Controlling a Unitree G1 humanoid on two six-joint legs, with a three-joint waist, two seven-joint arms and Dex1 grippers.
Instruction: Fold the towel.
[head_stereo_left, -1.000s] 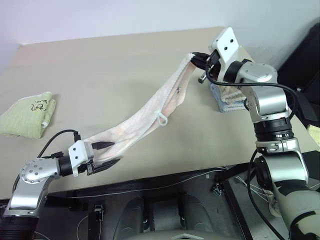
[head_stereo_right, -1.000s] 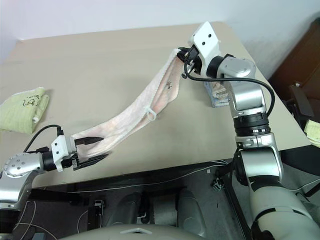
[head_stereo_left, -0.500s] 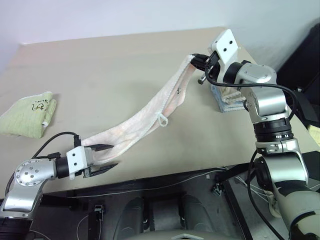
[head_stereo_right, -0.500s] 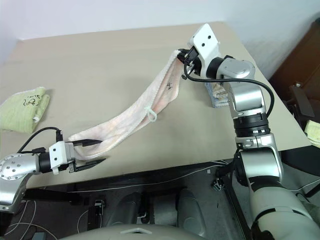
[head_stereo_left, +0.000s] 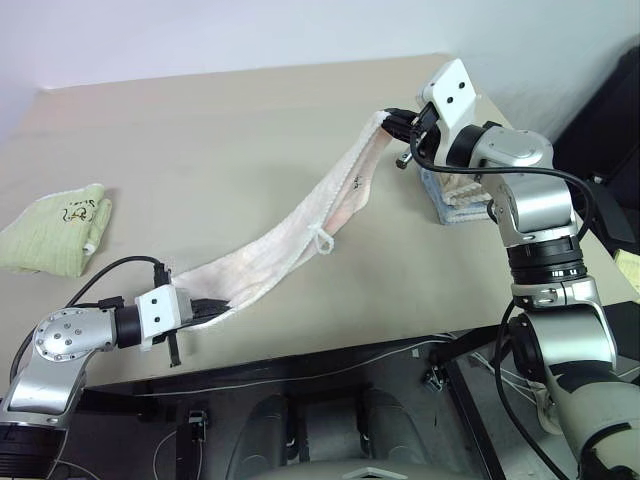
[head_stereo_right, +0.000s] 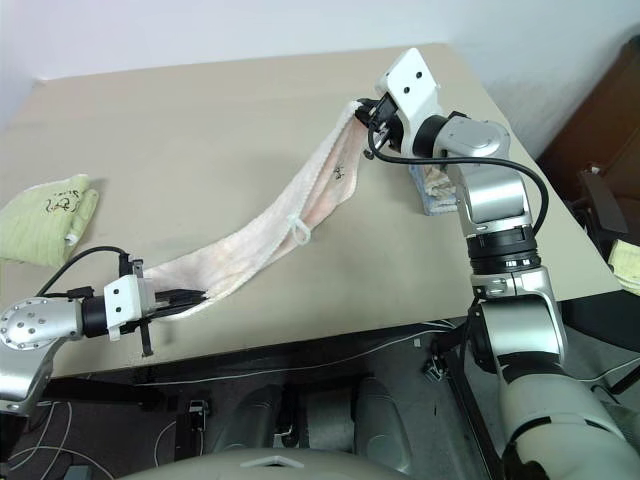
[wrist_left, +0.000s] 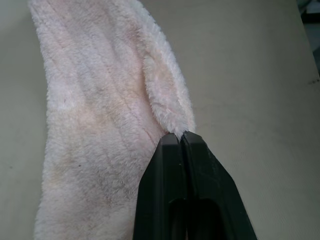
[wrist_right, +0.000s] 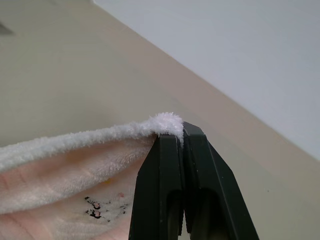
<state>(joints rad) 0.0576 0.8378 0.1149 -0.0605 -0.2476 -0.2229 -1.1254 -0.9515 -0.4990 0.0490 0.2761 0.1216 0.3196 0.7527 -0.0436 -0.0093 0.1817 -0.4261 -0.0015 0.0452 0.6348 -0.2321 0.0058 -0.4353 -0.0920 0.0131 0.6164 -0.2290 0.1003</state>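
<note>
The pale pink towel (head_stereo_left: 300, 225) hangs in a long sagging band over the table (head_stereo_left: 200, 130), from the far right down to the near left. Its white loop (head_stereo_left: 325, 240) dangles mid-span, and a small dark mark (head_stereo_left: 355, 181) sits higher up. My right gripper (head_stereo_left: 390, 116) holds the upper corner in the air, shut on the fluffy edge (wrist_right: 165, 120). My left gripper (head_stereo_left: 218, 309) lies low near the table's front edge, its fingers (wrist_left: 172, 150) shut on the towel's lower end (wrist_left: 160, 100), which rests on the table.
A folded light green towel (head_stereo_left: 55, 232) lies at the table's left side. A stack of beige and light blue towels (head_stereo_left: 452, 197) sits under my right forearm near the right edge. The table's front edge runs just nearer to me than my left gripper.
My left gripper's fingers, open around the towel's lower end before, have shut on it. The right gripper and the raised corner have stayed put.
</note>
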